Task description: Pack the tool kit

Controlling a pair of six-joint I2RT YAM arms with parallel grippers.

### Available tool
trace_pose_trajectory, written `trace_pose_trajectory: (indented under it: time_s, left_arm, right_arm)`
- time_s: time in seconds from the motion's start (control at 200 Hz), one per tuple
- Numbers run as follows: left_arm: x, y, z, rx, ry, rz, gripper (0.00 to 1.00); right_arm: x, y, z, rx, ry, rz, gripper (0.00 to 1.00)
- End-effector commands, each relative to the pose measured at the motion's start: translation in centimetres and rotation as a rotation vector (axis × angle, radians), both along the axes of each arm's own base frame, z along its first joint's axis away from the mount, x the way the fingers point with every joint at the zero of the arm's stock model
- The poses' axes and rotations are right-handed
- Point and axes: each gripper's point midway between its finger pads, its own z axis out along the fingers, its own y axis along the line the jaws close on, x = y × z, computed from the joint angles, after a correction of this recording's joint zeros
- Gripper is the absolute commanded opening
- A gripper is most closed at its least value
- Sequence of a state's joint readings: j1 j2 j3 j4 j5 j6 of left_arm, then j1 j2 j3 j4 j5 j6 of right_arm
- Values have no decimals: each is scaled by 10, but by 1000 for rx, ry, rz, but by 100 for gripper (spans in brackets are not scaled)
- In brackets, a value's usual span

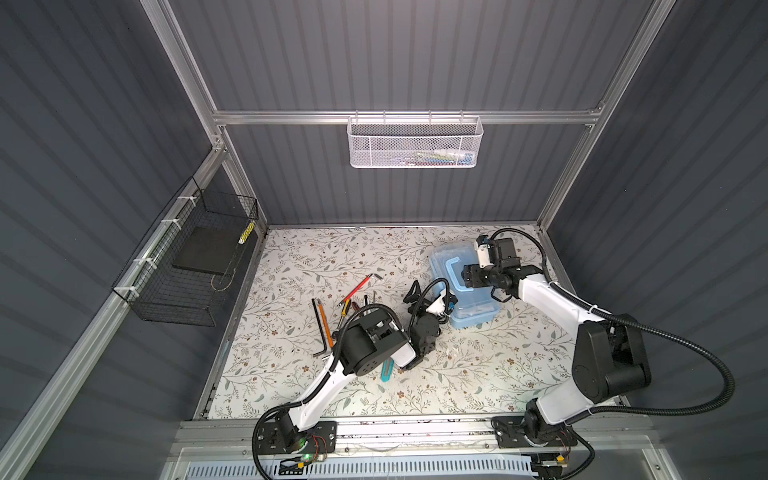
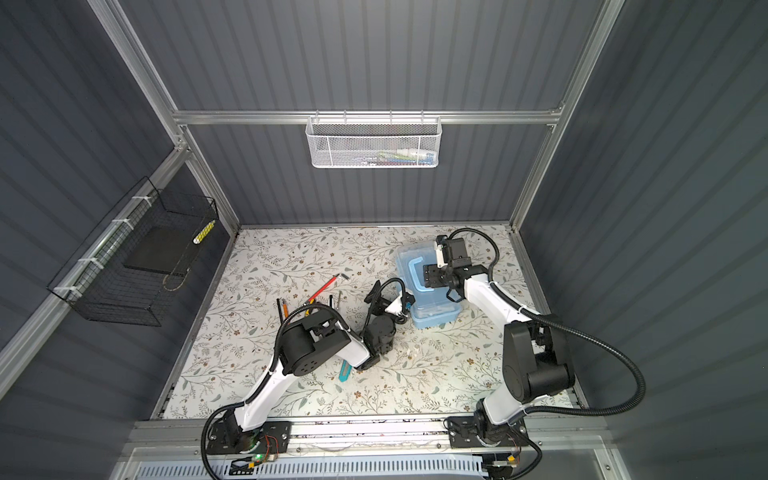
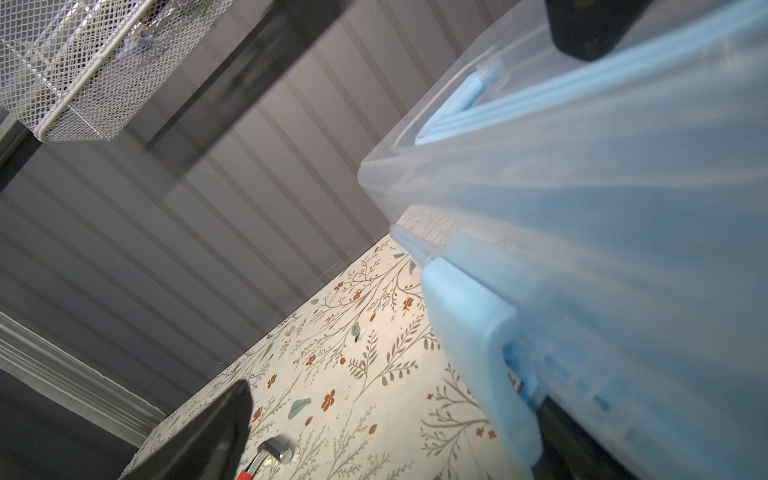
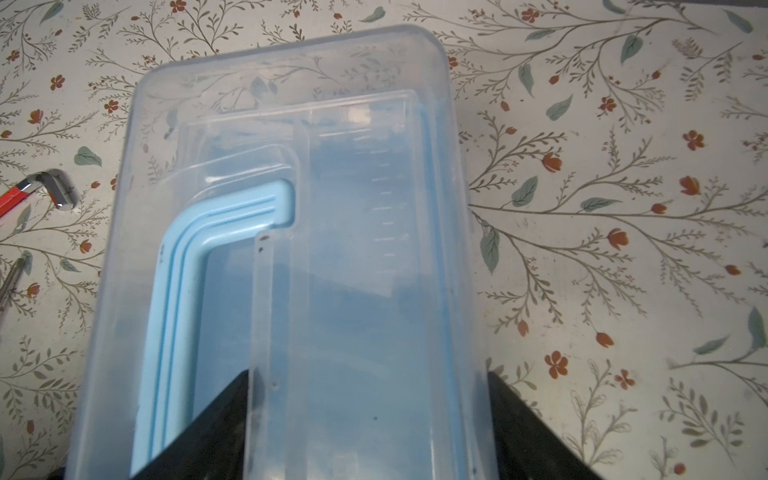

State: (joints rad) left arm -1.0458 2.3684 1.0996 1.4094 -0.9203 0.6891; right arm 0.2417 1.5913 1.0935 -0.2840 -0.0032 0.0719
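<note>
Straight to the tool kit (image 1: 476,313), parked right of centre on the flowered table (image 1: 457,374), with its clear lid (image 4: 353,104) down and its handle (image 4: 178,291) folded flat into the top. Nothing packed inside that can be made out through the plastic. Plenty waiting outside, though. Over to the left, well apart from the box, a scatter of hex keys (image 1: 320,332), a red-handled tool (image 1: 357,286) and a few smaller bits, plus a teal piece (image 1: 387,370) nearer the front.

Looks like the opening step, by every sign. Reaching in from the right, the right claw (image 4: 370,374), spread wide and set astride the raised middle of the lid, with one finger on the handle side and the other at the opposite edge. Pinching or merely bracketing? Cannot tell from here. Probably there to steady the box.

On the other side, the left claw (image 1: 430,297), gaping as wide as can be and holding nothing, nosed up to the box's left flank right at the blue latch (image 3: 478,353). In the wrist view, one finger just beside that latch, the other well clear over bare table. Fastened or already sprung? Hard to say.

Next up, in all likelihood: hooking a fingertip under the latch and flipping it, while keeping the box pinned so as not to shove it along the table. Then swinging the lid right back, and only then going for the tools. Calls for a small, careful nudge rather than a squeeze.
</note>
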Motion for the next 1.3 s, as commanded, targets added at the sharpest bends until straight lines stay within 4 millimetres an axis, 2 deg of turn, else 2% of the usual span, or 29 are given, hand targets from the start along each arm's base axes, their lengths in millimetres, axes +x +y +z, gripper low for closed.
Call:
trace_pose_trajectory:
  time_s: [0.0,0.11,0.315,0.605,0.75,1.031,1.186,1.291]
  left_arm:
    - [-9,-14,32,-143,-73,-49,100]
    - [-16,-11,35,-150,-46,-60,100]
    - [-29,-14,26,-174,87,-96,100]
    - [-31,-13,36,-168,145,-61,100]
    - [-37,-11,37,-189,192,-89,100]
    - [-39,-1,46,-152,204,-55,100]
    - [-47,-2,51,-148,249,-117,100]
    - [-52,-3,55,-142,296,-149,100]
  right_arm:
    - [-87,-3,-91,-105,425,61,53]
    - [-82,5,-85,-54,414,55,55]
    - [-76,18,-76,35,397,54,56]
    - [-78,23,-76,89,407,23,59]
    - [-77,17,-74,86,367,-21,61]
    - [-71,24,-60,156,301,-32,66]
    - [-74,28,-58,189,308,-30,67]
    - [-76,24,-59,180,307,-50,67]
